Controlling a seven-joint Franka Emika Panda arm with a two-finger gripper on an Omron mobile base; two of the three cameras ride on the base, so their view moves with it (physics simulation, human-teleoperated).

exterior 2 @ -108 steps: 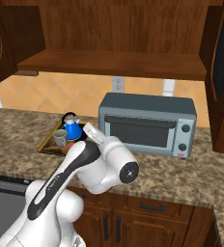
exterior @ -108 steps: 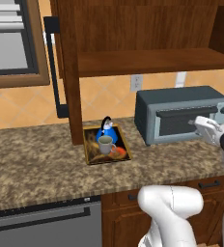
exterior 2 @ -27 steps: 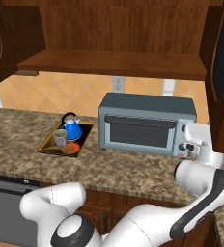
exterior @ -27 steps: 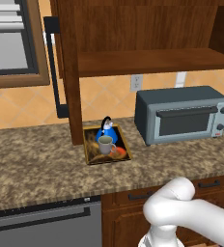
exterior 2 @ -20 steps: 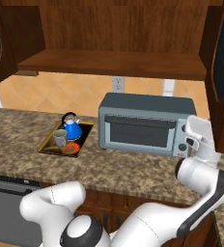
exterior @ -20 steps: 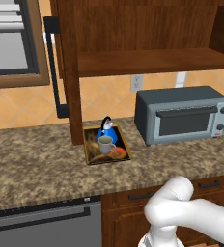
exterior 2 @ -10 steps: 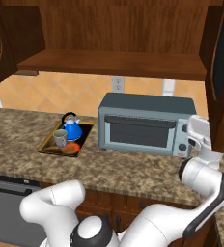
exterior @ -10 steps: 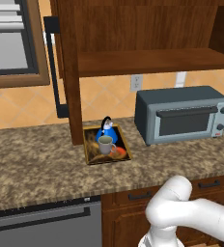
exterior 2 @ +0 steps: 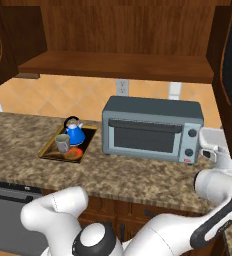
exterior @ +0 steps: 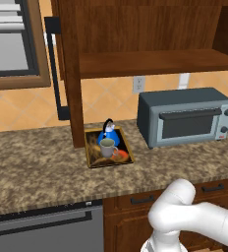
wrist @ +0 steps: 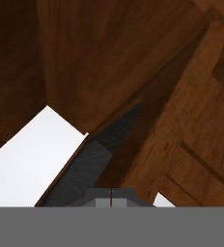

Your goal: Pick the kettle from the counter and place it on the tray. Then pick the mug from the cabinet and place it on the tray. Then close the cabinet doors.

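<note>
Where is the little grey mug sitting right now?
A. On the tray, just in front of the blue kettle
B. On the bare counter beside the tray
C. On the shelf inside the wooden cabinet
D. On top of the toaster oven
A: the mug stands on the tray, in front of the kettle.

You're looking at a kitchen wall tiled in orange-tan squares (exterior: 22, 106), with a white outlet (exterior: 139, 84) and a white switch plate (exterior: 184, 80) on it just above a grey toaster oven (exterior: 185, 117). The oven has a dark glass door, a bar handle and knobs down its right side. Upper left you see a framed window or appliance panel (exterior: 10, 47), grey slats inside a wooden frame. Below the worktop sit brown drawers with black pulls (exterior: 142, 200) and a grey dishwasher front (exterior: 44, 231) with a long dark handle. Light is flat and even.
</note>
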